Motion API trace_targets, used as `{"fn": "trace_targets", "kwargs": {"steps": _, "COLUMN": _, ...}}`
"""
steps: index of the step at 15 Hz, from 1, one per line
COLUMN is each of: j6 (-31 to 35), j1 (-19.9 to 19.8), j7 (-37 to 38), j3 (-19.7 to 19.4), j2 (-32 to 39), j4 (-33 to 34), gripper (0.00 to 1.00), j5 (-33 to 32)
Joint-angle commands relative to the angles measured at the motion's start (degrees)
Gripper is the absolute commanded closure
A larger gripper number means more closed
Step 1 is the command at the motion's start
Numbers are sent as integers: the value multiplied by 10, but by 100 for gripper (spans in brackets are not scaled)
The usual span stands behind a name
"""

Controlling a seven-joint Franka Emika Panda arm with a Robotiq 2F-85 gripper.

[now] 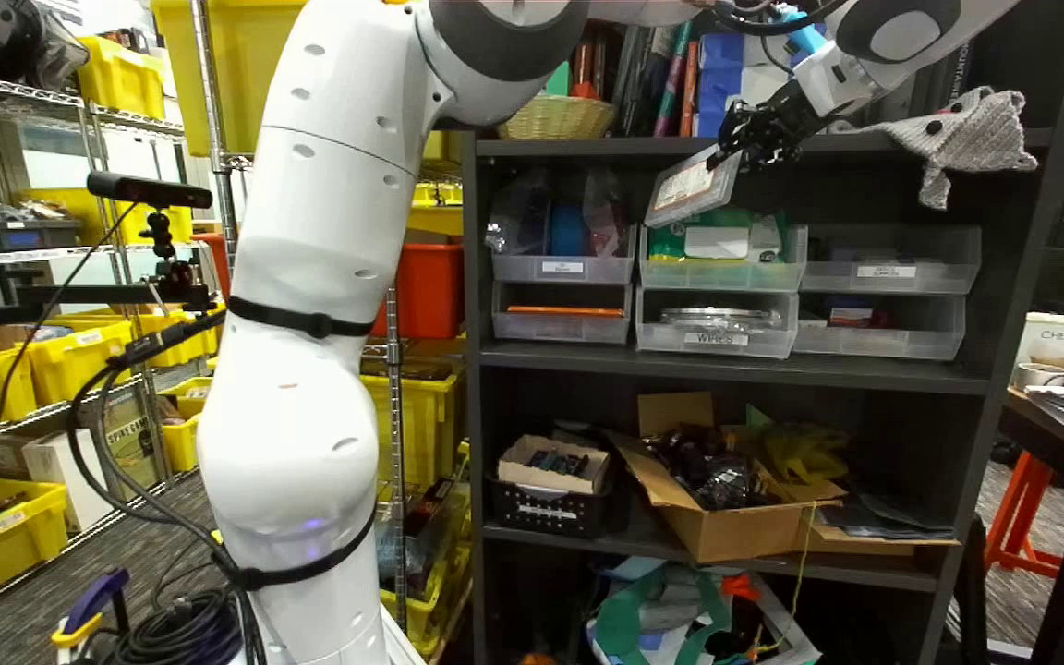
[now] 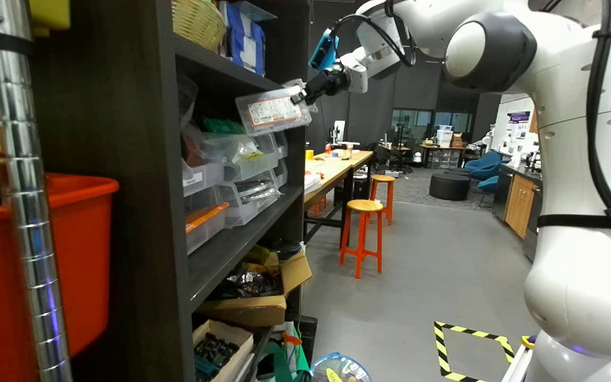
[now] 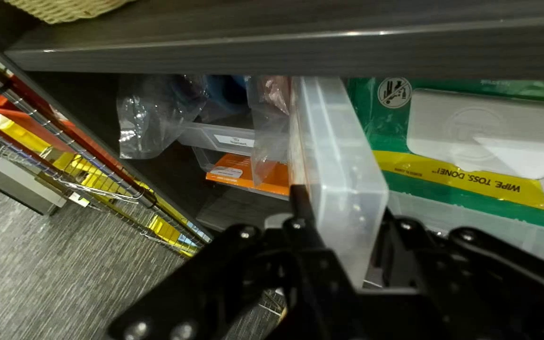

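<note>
My gripper (image 1: pixel 724 155) is shut on a flat clear plastic box (image 1: pixel 696 189) with a white and orange label, gripping it by one end. In an exterior view the box (image 2: pixel 272 112) is tilted, its far end reaching toward the shelf opening. In the wrist view the box (image 3: pixel 345 165) stands on edge between the two fingers (image 3: pixel 340 208). It is above the clear bin (image 1: pixel 721 275) that holds a green and yellow packet (image 3: pixel 461 175) and a white rectangular item (image 3: pixel 487 130). I cannot tell whether the box touches the bin.
The upper shelf board (image 3: pixel 272 52) runs just above the box. Other clear bins, one labelled WIRES (image 1: pixel 717 323), stand around. A bin with plastic bags (image 1: pixel 564 268) is to the left. A grey knitted toy (image 1: pixel 971 139) hangs at the upper shelf edge. A wicker basket (image 1: pixel 558 118) sits above.
</note>
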Motion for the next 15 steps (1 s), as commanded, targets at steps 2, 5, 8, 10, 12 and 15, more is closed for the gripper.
{"fn": "trace_targets", "kwargs": {"steps": 2, "j6": -18, "j1": -6, "j7": 29, "j3": 16, "j2": 31, "j4": 44, "gripper": 93, "j5": 17}}
{"fn": "trace_targets", "kwargs": {"steps": 5, "j6": -16, "j1": -5, "j7": 31, "j3": 25, "j2": 43, "j4": 51, "gripper": 93, "j5": 15}}
{"fn": "trace_targets", "kwargs": {"steps": 8, "j6": -9, "j1": -3, "j7": 23, "j3": 32, "j2": 56, "j4": 51, "gripper": 93, "j5": 14}}
{"fn": "trace_targets", "kwargs": {"steps": 10, "j6": -7, "j1": -4, "j7": 18, "j3": 34, "j2": 63, "j4": 53, "gripper": 93, "j5": 14}}
{"fn": "trace_targets", "kwargs": {"steps": 12, "j6": -2, "j1": -4, "j7": 13, "j3": 36, "j2": 63, "j4": 51, "gripper": 93, "j5": 20}}
{"fn": "trace_targets", "kwargs": {"steps": 15, "j6": 8, "j1": -3, "j7": 2, "j3": 36, "j2": 59, "j4": 51, "gripper": 93, "j5": 28}}
